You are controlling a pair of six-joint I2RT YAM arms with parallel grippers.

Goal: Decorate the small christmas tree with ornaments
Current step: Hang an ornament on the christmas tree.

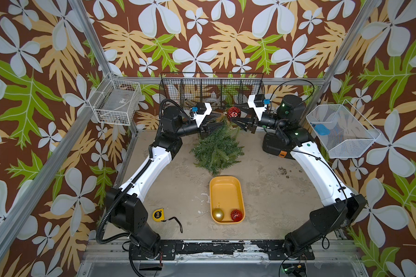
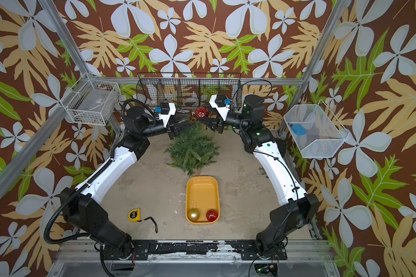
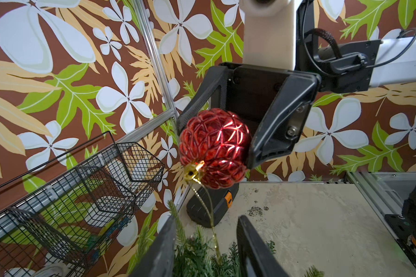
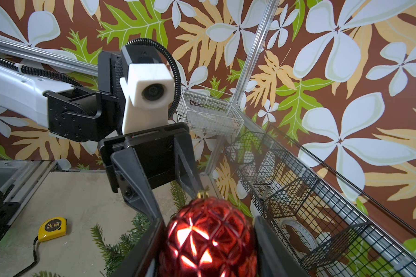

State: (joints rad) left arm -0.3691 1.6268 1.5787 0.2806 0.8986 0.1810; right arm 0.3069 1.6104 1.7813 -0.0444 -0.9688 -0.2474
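Observation:
The small christmas tree [image 1: 217, 148] [image 2: 192, 148] stands at the back middle of the table. Just above its tip, my right gripper [image 1: 234, 114] [image 4: 209, 220] is shut on a red faceted ornament [image 1: 233, 112] [image 2: 202, 112] [image 3: 214, 148]. The ornament's gold loop [image 3: 205, 203] reaches out towards my left gripper. My left gripper [image 1: 220, 121] [image 3: 207, 219] is open, its jaws standing either side of the loop and the top twigs. A gold ornament [image 1: 218, 214] and another red one [image 1: 236, 215] lie in the yellow tray [image 1: 226, 178].
A yellow tape measure [image 1: 158, 214] with a black strap lies front left. A black wire basket [image 1: 211, 91] runs along the back wall. White wire baskets hang at the left [image 1: 117, 102] and right [image 1: 344, 130]. A black device [image 1: 274, 146] sits back right.

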